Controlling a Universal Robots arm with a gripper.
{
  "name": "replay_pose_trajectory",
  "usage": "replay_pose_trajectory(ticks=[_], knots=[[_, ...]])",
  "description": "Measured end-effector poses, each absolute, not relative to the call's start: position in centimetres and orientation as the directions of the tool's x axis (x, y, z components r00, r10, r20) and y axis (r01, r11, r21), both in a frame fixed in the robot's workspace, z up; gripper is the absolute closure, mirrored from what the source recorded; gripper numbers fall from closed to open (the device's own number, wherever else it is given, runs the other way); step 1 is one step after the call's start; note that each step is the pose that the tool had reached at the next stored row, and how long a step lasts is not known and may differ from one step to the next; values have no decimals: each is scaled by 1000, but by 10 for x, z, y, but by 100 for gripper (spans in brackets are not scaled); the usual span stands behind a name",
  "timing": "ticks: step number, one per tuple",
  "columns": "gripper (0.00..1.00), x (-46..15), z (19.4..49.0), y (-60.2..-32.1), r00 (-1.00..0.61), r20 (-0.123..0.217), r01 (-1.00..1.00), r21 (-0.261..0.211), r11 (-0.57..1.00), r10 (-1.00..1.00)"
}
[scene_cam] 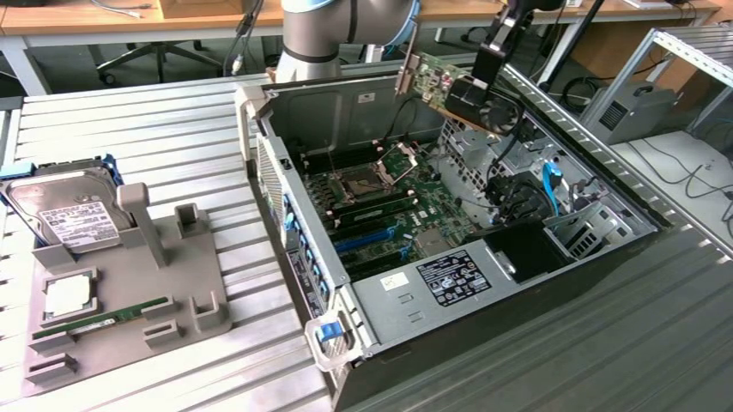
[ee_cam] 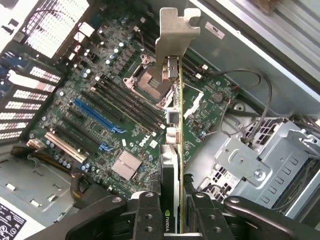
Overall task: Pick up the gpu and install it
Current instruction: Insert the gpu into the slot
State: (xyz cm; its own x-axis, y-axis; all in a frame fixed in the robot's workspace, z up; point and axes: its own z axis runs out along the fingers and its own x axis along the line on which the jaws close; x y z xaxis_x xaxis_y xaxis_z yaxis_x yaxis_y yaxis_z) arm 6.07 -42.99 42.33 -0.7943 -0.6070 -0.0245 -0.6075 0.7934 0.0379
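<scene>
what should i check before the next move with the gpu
1. Grip: gripper shut on the gpu edge: ok.
2. gpu clear of the case walls, in the air above the motherboard: ok.
3. Silver bracket unbent: ok.
4. Blue slot free: ok.
5. Card lined up with the blue slot: not ok, it sits at an angle to it.
6. Loose cables out of the path: cannot tell.

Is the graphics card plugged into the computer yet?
Out: the gpu hangs in the gripper above the open case, clear of the motherboard.
</scene>
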Motion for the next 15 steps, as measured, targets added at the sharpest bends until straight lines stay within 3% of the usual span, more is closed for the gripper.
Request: replay_pose_trajectory(ticks=[15], knots=[[73,61,423,-428,-648,-25,-762,38,647,-761]])
